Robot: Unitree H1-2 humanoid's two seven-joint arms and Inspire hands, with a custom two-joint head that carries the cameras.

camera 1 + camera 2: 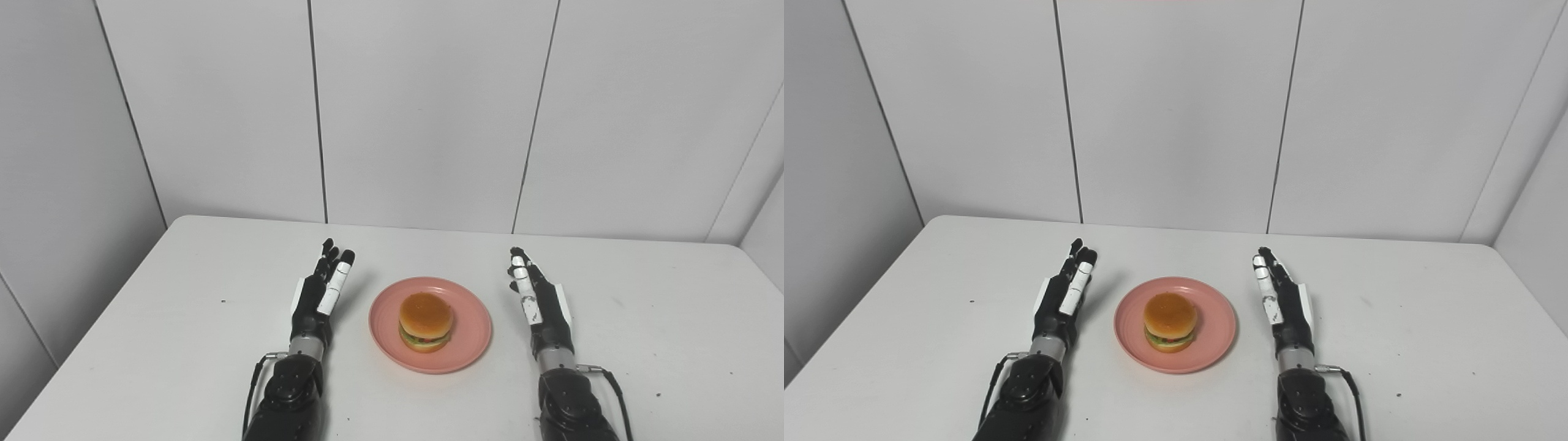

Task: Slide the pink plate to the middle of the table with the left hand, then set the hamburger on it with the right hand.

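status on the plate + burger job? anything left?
Looks done. The pink plate sits near the middle of the table, and the hamburger rests upright on it. Nothing is in hand: the left hand and right hand flank the plate, fingers apart, touching neither. No step appears left.

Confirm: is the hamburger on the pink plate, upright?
Yes. The hamburger sits upright, bun up, on the pink plate; neither robot hand touches it.

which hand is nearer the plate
Neither clearly: about as wide a strip of table separates the left hand from the pink plate as separates the right hand.
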